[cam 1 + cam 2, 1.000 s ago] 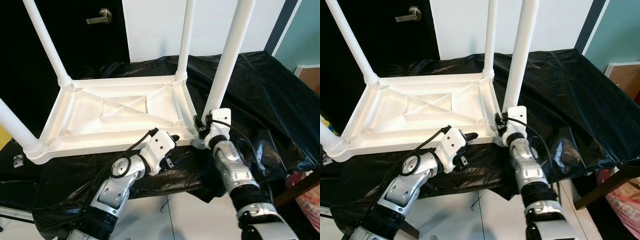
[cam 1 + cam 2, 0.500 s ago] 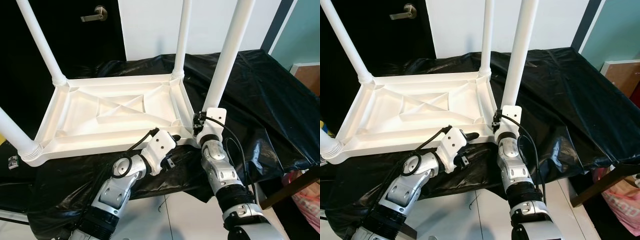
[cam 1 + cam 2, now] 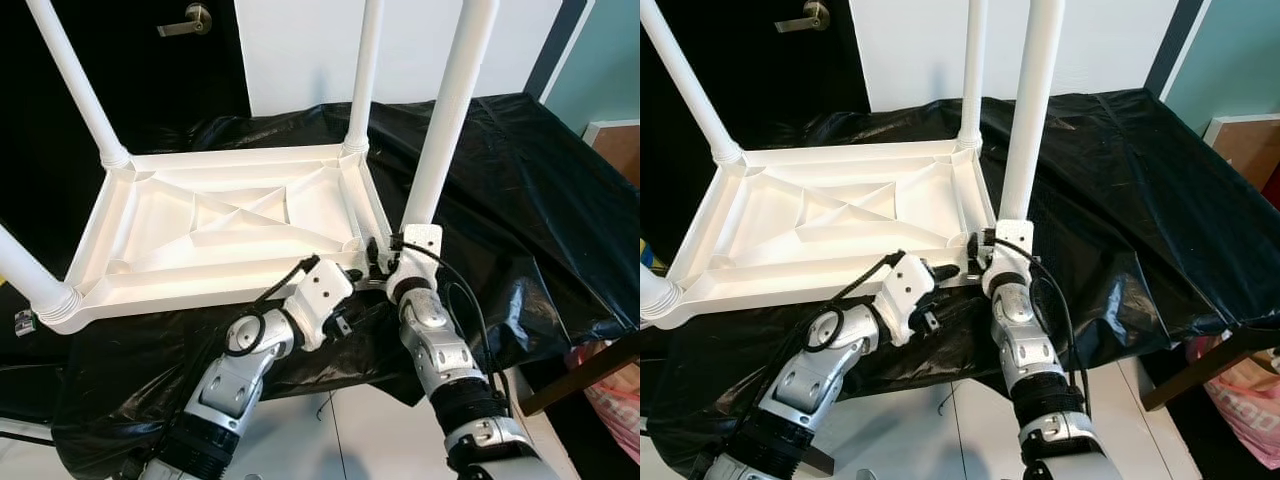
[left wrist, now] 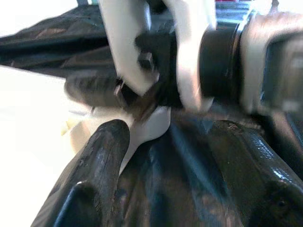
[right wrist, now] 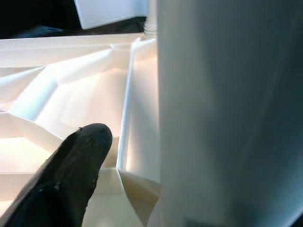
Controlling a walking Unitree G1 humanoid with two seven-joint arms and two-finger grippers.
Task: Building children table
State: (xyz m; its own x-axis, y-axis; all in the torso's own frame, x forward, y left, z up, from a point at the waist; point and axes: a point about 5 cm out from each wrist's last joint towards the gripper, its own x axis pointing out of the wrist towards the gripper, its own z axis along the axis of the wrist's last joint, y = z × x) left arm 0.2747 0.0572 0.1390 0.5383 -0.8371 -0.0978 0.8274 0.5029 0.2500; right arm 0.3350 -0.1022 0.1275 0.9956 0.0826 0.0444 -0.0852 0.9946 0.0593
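The last leg (image 3: pixel 445 110) has the open right hand at its base, at the top's (image 3: pixel 210 230) near corner; the left hand (image 3: pixel 345 275), apparently open, rests beside; seating it firmly is judged next

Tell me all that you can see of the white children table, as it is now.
The white children table looks like moulded plastic and lies upside down on a black sheet, its ribbed underside facing up. Four round legs stand up from its corners. The right gripper is at the base of the near right leg; the left gripper rests at the near edge.
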